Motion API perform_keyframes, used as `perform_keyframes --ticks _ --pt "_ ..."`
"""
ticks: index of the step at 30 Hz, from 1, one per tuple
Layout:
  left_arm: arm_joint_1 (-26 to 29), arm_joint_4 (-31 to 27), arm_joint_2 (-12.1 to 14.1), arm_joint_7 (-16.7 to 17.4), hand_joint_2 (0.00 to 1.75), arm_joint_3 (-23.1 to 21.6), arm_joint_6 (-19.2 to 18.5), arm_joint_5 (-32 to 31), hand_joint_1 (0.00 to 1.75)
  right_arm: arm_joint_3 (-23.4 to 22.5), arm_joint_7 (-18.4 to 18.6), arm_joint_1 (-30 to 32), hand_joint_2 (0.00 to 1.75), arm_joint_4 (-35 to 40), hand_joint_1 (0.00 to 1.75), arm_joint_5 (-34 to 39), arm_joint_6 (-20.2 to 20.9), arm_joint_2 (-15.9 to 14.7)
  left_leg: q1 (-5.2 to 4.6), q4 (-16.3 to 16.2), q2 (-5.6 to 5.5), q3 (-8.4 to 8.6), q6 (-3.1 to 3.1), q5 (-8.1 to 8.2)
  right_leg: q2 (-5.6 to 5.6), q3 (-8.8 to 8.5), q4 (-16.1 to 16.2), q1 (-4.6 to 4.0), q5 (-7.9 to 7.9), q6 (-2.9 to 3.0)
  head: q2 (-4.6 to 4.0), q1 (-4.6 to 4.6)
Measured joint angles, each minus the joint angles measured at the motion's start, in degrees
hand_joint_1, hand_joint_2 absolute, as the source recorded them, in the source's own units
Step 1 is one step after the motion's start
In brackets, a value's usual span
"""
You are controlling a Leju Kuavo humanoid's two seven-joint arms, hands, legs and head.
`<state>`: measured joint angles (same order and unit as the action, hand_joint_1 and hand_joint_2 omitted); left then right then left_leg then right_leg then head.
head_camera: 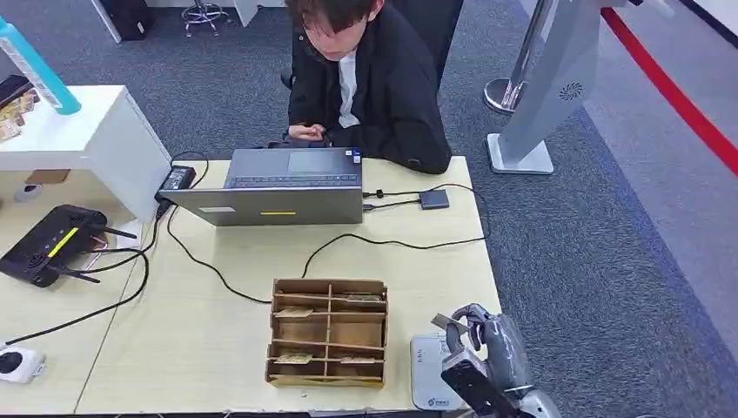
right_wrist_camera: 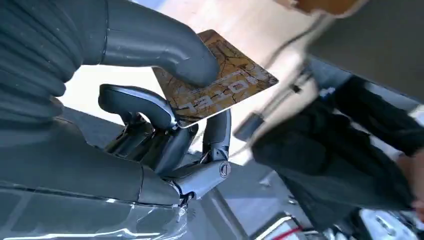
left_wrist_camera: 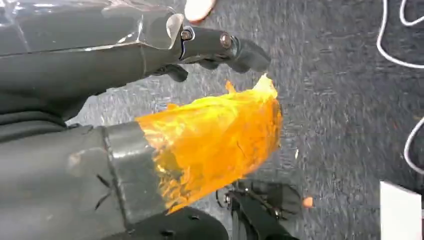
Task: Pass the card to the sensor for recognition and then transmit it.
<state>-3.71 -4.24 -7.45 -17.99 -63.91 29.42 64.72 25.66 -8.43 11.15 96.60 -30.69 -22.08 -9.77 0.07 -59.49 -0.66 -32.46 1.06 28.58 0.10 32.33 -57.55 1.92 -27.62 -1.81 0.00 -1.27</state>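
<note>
- Holding the card [right_wrist_camera: 215,75] between thumb and fingers, your right hand [head_camera: 487,357] sits at the near right corner of the table [head_camera: 218,348], just beside the white sensor [head_camera: 431,370] and partly over it in the head view.
- Your left hand [left_wrist_camera: 215,47] has nothing in it; its fingers look loosely extended above grey carpet, with orange tape [left_wrist_camera: 215,135] wrapped on the thumb.
- Risk: the thumb grips the card across the middle of one edge, so its far end sticks out unsupported. Judged likely to pivot or slip if you press it flat on the sensor.
- Risk: the sensor lies right at the table edge; a sideways push could shove it off.
- Risk: the cardboard organiser [head_camera: 329,333] stands just beside the sensor; a wide swing could knock it.
- Risk: a person [head_camera: 374,78] sits across the table behind the laptop [head_camera: 278,187]; hand over slowly.
- Writing: the card shows pale characters on a gold, crackled print, too distorted to read. A small blue mark on the sensor is illegible.
</note>
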Motion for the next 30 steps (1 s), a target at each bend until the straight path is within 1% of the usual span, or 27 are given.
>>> perform_keyframes --ticks 3,9,13,16,19,25,30 --pt "-0.45 0.02 -0.51 -0.13 0.0 -0.28 -1.01 0.24 0.0 -1.07 -1.84 -0.03 1.75 2.14 1.75 -0.85 0.81 1.64 0.01 0.01 -0.02 -0.04 0.0 0.0 -0.02 0.02 0.0 -0.04 -0.02 0.01 0.0 -0.02" --pt "-0.99 0.02 -1.18 -0.13 0.0 -0.66 -1.18 0.68 0.0 -1.6 -4.71 -0.27 1.75 5.47 1.75 -2.19 1.47 3.89 0.04 0.02 0.0 -0.04 -0.01 0.0 -0.01 0.02 0.0 -0.05 -0.02 0.02 0.0 0.0" --pt "-1.21 0.02 -1.29 -0.13 0.0 -0.94 -1.2 0.9 0.0 -1.62 -5.23 -0.64 1.75 6.58 1.75 -2.49 1.49 4.75 0.04 0.02 0.0 -0.04 -0.01 0.0 -0.01 0.01 0.0 -0.05 -0.02 0.02 0.0 0.0" --pt "-1.32 0.02 -1.29 -0.13 0.0 -1.31 -1.27 1.03 0.0 -1.53 -6.65 -1.12 1.75 7.41 1.75 -3.08 1.73 5.31 0.04 0.02 0.0 -0.05 -0.01 0.0 -0.01 0.01 0.0 -0.04 -0.01 0.02 0.0 -0.02" --pt "-1.44 0.02 -1.29 -0.13 0.0 -1.84 -1.33 1.12 0.0 -0.77 -7.66 -2.58 1.75 8.05 1.75 -3.87 2.82 5.88 0.04 0.02 0.01 -0.04 -0.01 -0.01 0.0 0.01 0.0 -0.05 -0.01 0.02 0.0 0.0" --pt "-1.56 0.02 -1.29 -0.11 0.0 -2.34 -1.33 1.29 0.0 1.57 -7.81 -5.55 1.75 8.31 1.75 -5.12 4.37 6.45 0.06 0.03 0.0 -0.05 -0.02 -0.01 0.0 0.01 -0.01 -0.05 -0.01 0.02 0.0 0.0" --pt "-1.67 0.0 -1.27 0.2 0.0 -3.23 -1.31 1.51 0.0 3.87 -7.06 -8.63 1.75 7.65 1.75 -6.89 4.44 6.67 0.06 0.02 -0.01 -0.05 -0.02 -0.02 -0.02 0.01 -0.01 -0.05 -0.01 0.02 0.0 -0.02"
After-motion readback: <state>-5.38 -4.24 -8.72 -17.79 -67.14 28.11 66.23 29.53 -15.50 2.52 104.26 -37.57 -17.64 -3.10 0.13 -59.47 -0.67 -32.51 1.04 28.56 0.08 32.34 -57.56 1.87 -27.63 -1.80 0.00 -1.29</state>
